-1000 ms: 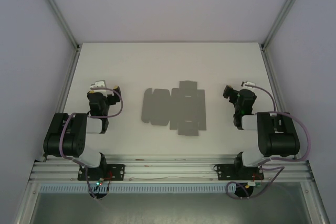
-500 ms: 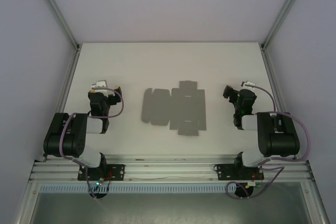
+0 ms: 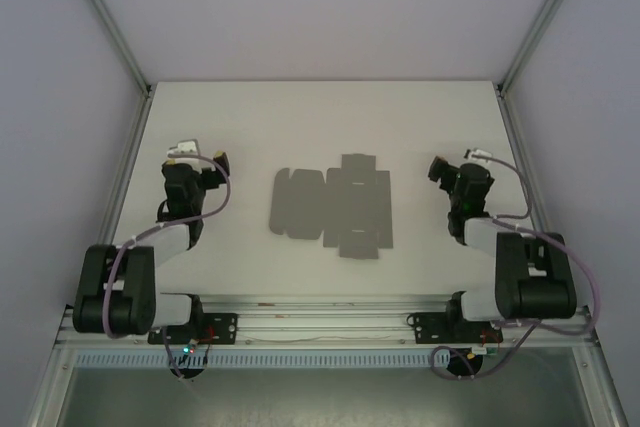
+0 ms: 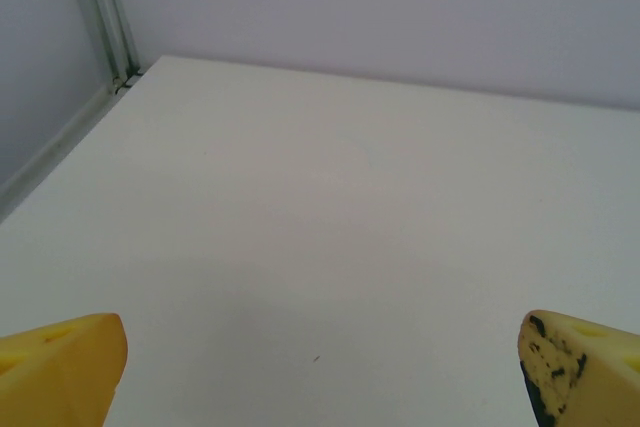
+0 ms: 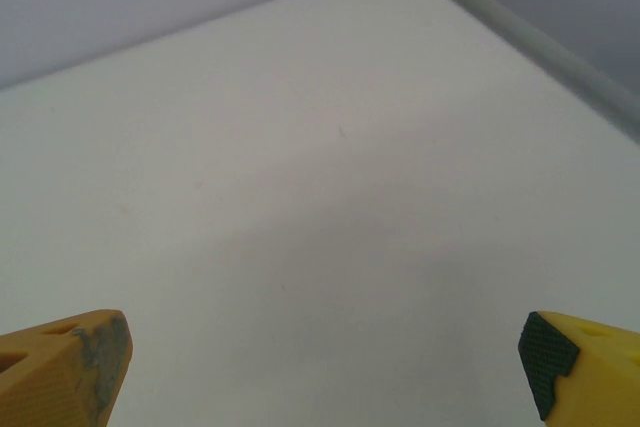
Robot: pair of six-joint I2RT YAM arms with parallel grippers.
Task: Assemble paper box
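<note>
No fold is made yet: the paper box [image 3: 330, 205] lies as a flat sheet mid-frame on the tabletop [image 3: 300, 117], with the left gripper [image 4: 320, 372] and right gripper [image 5: 325, 367] wide open and empty.

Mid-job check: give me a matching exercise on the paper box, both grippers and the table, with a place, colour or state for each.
Things
A. paper box
B. left gripper
C. right gripper
D. table

Place, colour or state
1. open, to the right of the paper box
2. white surface
3. grey, lying flat and unfolded
4. open, to the left of the paper box

Pairs: A-3, B-4, C-1, D-2
</note>
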